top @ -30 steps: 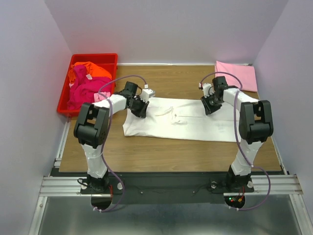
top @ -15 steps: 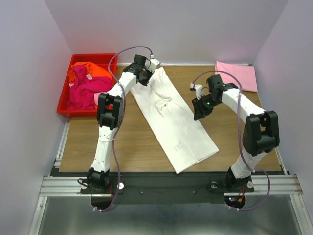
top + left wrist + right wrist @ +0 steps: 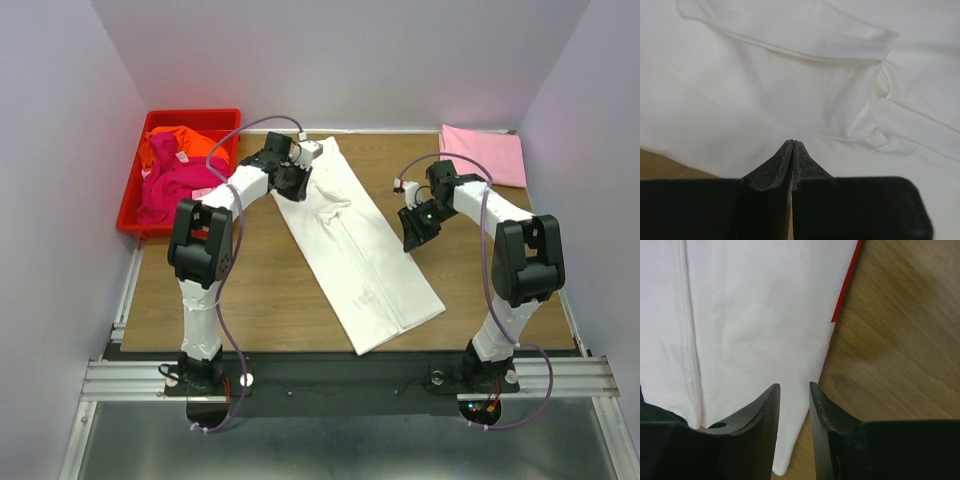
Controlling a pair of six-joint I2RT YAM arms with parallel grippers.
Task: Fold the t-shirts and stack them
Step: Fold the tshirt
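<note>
The white t-shirt (image 3: 360, 255) lies on the desk (image 3: 270, 295) as a long, narrow folded strip, running slantwise between the two sets of fingers; its far end sits just under the left fingers (image 3: 292, 180), and its long edge passes just beside the right fingers (image 3: 415, 232).

From the left wrist, the left fingers (image 3: 780, 170) are pressed together, tip to tip, with no gap; the white cloth (image 3: 790, 75) spreads ahead of and below them, with a folded sleeve ahead and to their right; whether any cloth is nipped between the tips I cannot tell.

From the right wrist, the right fingers (image 3: 760, 420) stand a little apart, clamped on nothing; the shirt's edge (image 3: 750, 315) runs down into the gap between them, with bare desk (image 3: 890, 340) to their right; a thin line of red print (image 3: 845, 290) shows along that edge, ahead of the fingers.

A pink t-shirt (image 3: 485, 152) lies folded beyond and to the right of the right fingers; the red bin (image 3: 195, 115), left of the left fingers, holds an orange t-shirt (image 3: 190, 143) and a magenta t-shirt (image 3: 175, 185), both crumpled.
</note>
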